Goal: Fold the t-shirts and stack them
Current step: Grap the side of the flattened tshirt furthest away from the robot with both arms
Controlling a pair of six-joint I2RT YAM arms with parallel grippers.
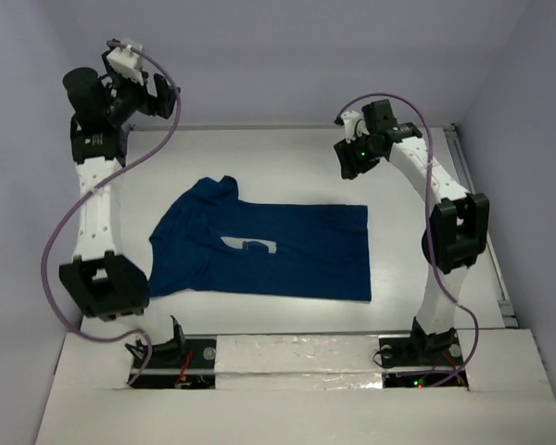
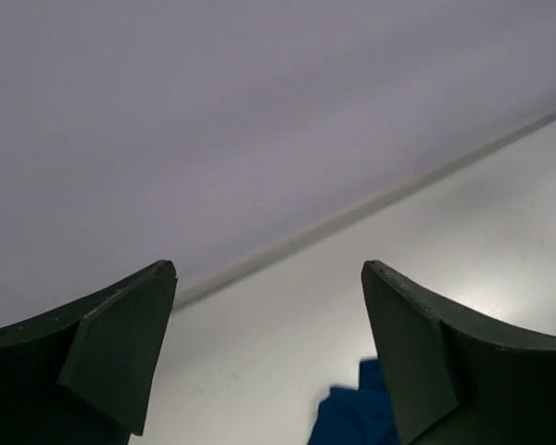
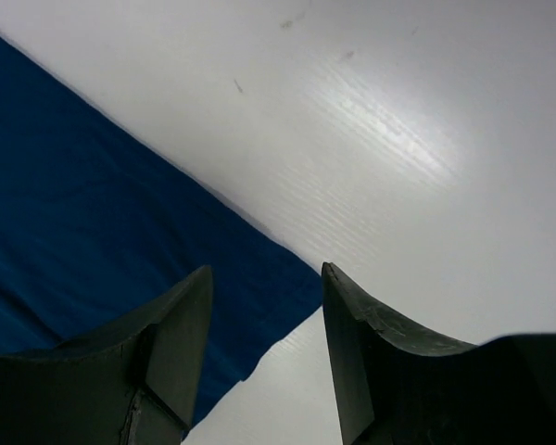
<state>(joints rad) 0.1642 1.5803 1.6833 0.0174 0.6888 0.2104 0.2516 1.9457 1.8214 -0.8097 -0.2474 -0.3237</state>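
Right claw (image 3: 267, 271) open, t-shirt (image 3: 93, 232) corner, graphic (image 1: 250, 246) overhead

Left arm (image 1: 93, 218), right arm (image 1: 424, 176): white links, black joints; purple cables (image 1: 46, 264); dark green wedge-shaped fingers (image 2: 120, 343).

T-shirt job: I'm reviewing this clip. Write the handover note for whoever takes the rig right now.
Left gripper: open, empty, raised over the far left of the table, away from the t-shirt.
Right gripper: open, empty, above the shirt's far right corner.
The t-shirt lies on the middle of the table, print up, neck to the left.
Done: the near side is folded in over the body.
Left: finish folding it. No other shirt is in view to stack.
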